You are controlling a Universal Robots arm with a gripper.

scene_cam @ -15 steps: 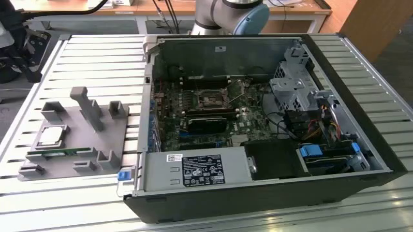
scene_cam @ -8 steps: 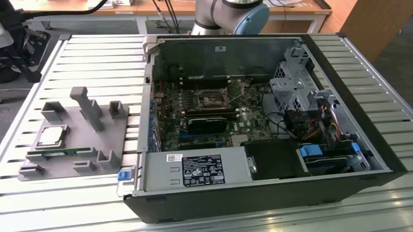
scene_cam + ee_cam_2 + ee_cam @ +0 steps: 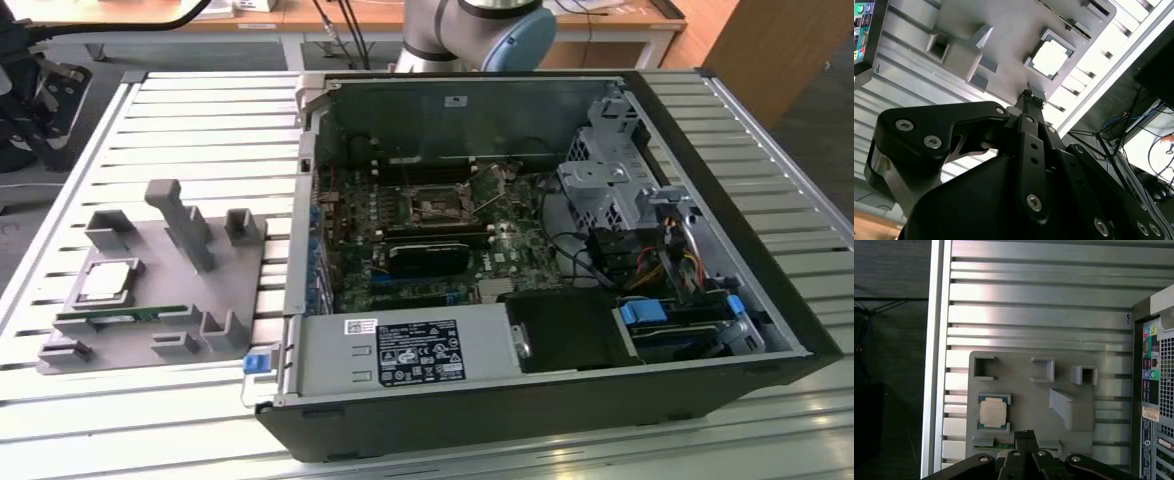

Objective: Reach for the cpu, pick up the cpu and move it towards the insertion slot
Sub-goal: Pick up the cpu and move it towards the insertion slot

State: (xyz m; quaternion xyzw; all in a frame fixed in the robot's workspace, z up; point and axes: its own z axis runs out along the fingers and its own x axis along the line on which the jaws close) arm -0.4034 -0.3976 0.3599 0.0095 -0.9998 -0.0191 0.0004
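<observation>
1. gripper [image 3: 1026, 436]: fingers closed together, holding nothing.
2. cpu [image 3: 993, 412]: well below the fingertips, untouched, in its grey tray [image 3: 1024, 390] recess.
3. insertion slot [image 3: 437, 208]: well apart, inside the case [image 3: 534, 410].

Hazard, we judge: closed fingers descending could knock the cpu askew or scratch it.

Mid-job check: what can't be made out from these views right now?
- Exterior view: the insertion slot is too small to tell whether its lever is raised.
- First wrist view: the gripper hides the middle of the memory stick.
- Second wrist view: glare washes out the top of the cpu, so no corner mark shows.
</observation>
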